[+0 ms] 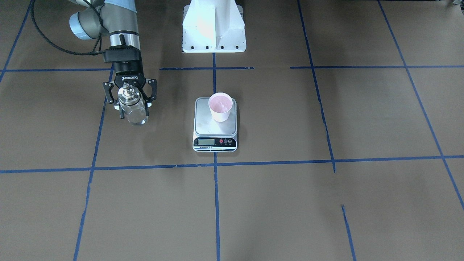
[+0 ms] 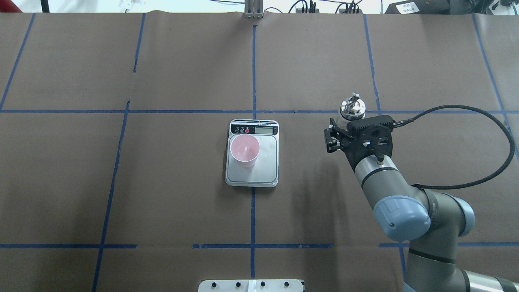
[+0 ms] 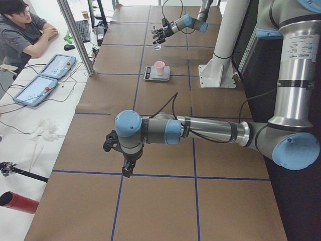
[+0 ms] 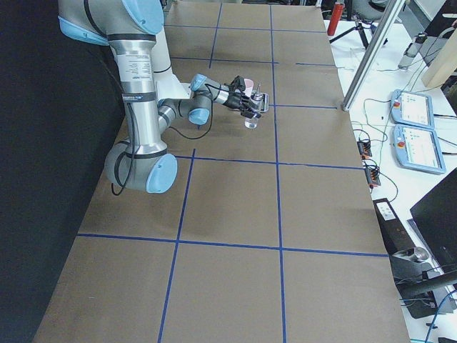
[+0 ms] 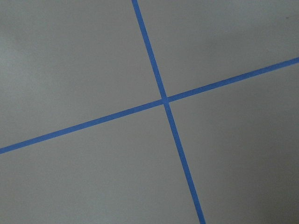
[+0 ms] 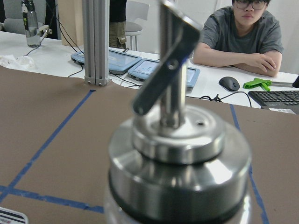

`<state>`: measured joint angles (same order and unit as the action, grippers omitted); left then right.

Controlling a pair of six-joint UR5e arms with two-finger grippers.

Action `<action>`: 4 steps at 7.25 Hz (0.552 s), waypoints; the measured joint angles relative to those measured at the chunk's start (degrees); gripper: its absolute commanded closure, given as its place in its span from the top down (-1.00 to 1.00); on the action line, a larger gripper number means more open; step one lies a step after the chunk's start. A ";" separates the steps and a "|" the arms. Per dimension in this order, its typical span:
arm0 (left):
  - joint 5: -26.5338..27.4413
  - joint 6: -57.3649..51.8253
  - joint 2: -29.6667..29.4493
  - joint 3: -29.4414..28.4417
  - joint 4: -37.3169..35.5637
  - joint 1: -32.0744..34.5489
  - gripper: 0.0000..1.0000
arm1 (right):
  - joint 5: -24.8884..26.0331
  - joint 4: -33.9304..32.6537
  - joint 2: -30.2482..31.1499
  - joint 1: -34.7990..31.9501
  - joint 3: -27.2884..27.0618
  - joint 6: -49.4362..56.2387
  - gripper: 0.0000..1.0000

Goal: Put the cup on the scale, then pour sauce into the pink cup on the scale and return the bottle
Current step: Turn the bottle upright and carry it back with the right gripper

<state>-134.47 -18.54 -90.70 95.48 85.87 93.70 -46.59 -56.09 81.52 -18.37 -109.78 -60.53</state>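
Note:
The pale pink cup [image 1: 220,105] stands upright on the scale [image 1: 206,125], on the half of the silver plate toward the robot's left; both also show in the overhead view, cup [image 2: 245,149] and scale [image 2: 265,164]. My right gripper [image 1: 133,105] is shut on the clear glass bottle [image 1: 135,116] and holds it upright, well off to the scale's right side. The bottle's silver cap and spout fill the right wrist view [image 6: 180,163]. My left gripper [image 3: 125,168] shows only in the exterior left view, far from the scale; it is open.
The table is brown paper with a blue tape grid. The white robot pedestal [image 1: 214,29] stands behind the scale. An operator [image 3: 20,30] sits at the far table edge beside two tablets [image 3: 50,75] and an aluminium post [image 2: 253,10].

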 measured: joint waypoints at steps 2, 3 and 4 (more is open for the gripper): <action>0.00 0.02 0.00 0.08 0.00 -0.01 1.00 | -0.28 11.17 8.49 -0.02 0.99 -2.38 -1.00; 0.00 0.03 0.00 0.08 0.00 -0.01 1.00 | -0.20 16.41 11.72 0.06 2.29 -2.82 -1.00; 0.00 0.02 0.00 0.07 0.00 -0.01 1.00 | -0.01 18.68 12.85 0.14 3.44 -3.11 -1.00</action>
<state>-134.47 -18.52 -90.70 95.55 85.87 93.69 -46.60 -37.40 94.37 -18.23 -106.34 -63.64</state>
